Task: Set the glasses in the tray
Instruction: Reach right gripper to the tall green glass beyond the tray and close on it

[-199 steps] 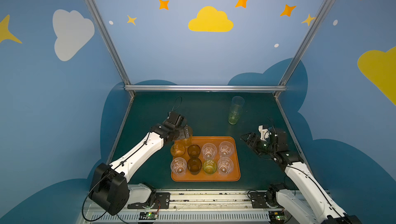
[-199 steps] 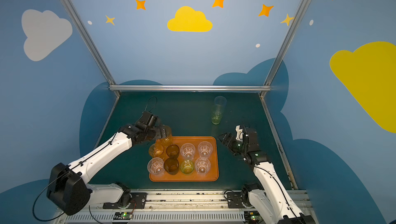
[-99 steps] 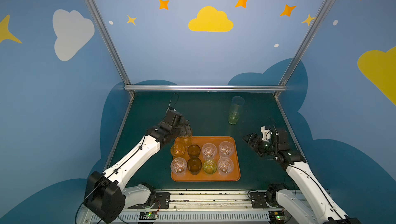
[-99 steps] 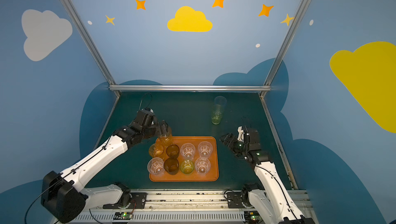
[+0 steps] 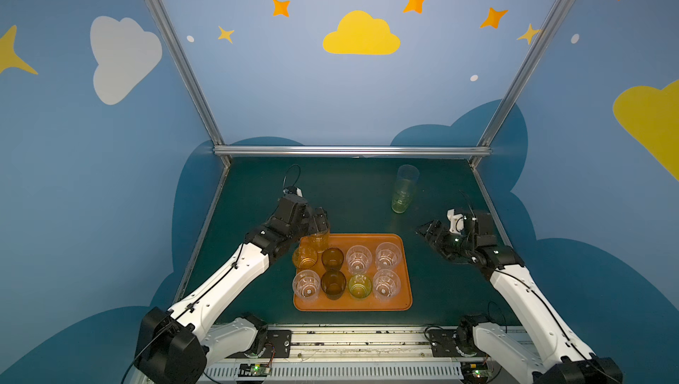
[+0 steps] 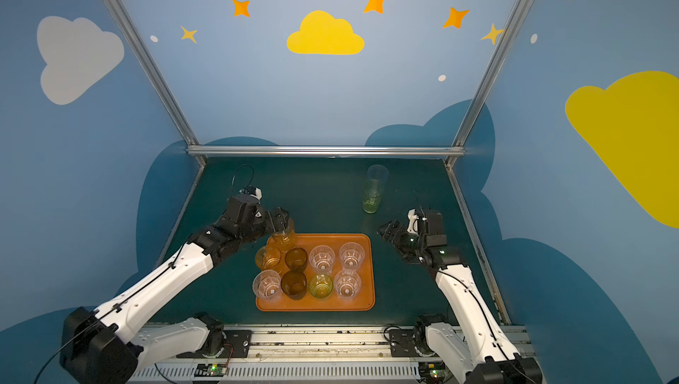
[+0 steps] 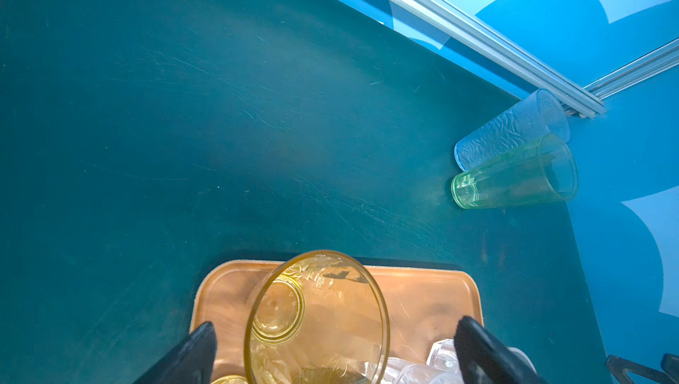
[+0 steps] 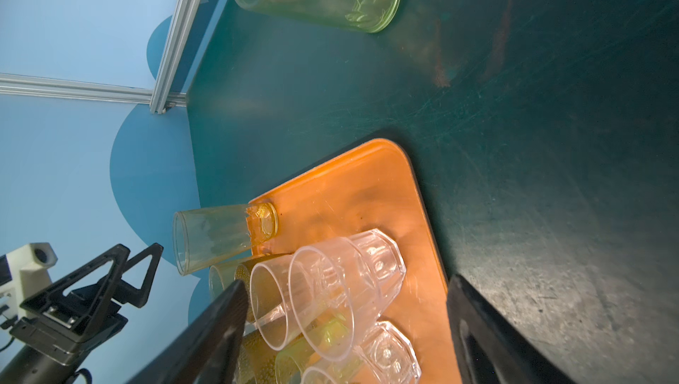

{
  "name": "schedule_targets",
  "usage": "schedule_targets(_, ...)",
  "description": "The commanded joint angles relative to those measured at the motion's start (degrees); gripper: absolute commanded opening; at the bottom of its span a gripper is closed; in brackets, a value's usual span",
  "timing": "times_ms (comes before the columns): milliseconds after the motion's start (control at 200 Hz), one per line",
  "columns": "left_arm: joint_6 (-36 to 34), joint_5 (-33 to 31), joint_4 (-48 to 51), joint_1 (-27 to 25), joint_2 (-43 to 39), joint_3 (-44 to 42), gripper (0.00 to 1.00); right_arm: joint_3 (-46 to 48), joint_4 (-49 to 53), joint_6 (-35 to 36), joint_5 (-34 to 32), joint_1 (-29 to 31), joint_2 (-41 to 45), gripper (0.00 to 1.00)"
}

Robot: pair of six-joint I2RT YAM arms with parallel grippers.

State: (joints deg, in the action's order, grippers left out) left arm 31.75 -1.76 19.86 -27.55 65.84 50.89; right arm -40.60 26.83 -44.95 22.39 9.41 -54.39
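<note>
Nine glasses stand in the orange tray (image 5: 367, 239) on a dark green desk (image 5: 349, 194). Eight short tumblers (image 5: 359, 259) fill two rows of four: amber, dark brown and two clear in the far row; clear, dark brown, yellow-green and clear in the near row. A tall amber glass (image 5: 319, 240) stands upright at the tray's 11 o'clock corner. The left hand (image 5: 318, 222) straddles it with fingers spread wide, a clear gap on each side in the left wrist view, gripping nothing. The right hand (image 5: 428, 228) hovers at the tray's 2 o'clock, slightly less wide and empty.

Two tall glasses stand outside the tray, at its 1 o'clock near the back of the desk. A green glass (image 7: 514, 176) stands upright with a blue glass (image 7: 510, 130) just beside it; whether they touch cannot be told. In both top views the pair overlaps.

All the glasses look thin-walled, rigid, light and slick. The tall ones likely tip easily, so a sideways grip across the middle of the wall seems safest. Closing on the green one risks knocking its neighbour. Bare tray floor shows along the far edge, from 12 to 1 o'clock.
</note>
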Motion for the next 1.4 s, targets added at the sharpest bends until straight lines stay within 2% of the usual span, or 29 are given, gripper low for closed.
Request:
schedule_targets(0, -0.7, 0.4, -3.3, -0.1, -1.7, -1.3, 1.0, -2.1, 0.1, 0.1, -1.2, -0.4, -1.1, 0.84)
schedule_targets(235, -1.9, 7.9, -12.4, -0.4, -6.0, -7.0, 1.0, -6.2, 0.6, 1.8, -2.4, -0.4, -6.5, 0.82)
schedule_targets(536, -2.7, 8.5, -13.9, -0.6, -8.2, -9.8, 1.0, -12.5, -4.6, 1.1, -1.3, -0.4, -16.1, 0.79)
schedule_targets(826, -3.1, 10.6, -17.7, -1.2, -10.9, -12.1, 1.0, -20.5, -8.1, 1.9, -4.5, -0.4, -25.6, 0.75)
schedule_targets(1001, -3.5, 10.7, -18.2, -1.6, -11.5, -12.6, 1.0, -23.3, -10.4, 1.3, -6.7, -0.4, -30.6, 0.65)
schedule_targets(1136, -3.6, 11.8, -19.6, -1.8, -11.4, -13.1, 1.0, -25.6, -11.7, 1.8, -6.8, -0.5, -34.2, 0.47)
schedule_targets(1232, -3.4, 13.0, -20.2, -2.0, -11.0, -13.2, 1.0, -27.2, -12.0, 2.1, -6.6, -0.4, -36.6, 0.46)
schedule_targets(1327, -3.2, 13.1, -20.4, -2.4, -10.7, -13.2, 1.0, -28.5, -12.2, 2.3, -6.4, -0.4, -38.4, 0.37)
schedule_targets(1397, -3.2, 13.2, -20.3, -2.4, -10.2, -13.1, 1.0, -29.1, -12.3, 2.5, -6.2, -0.4, -39.4, 0.36)
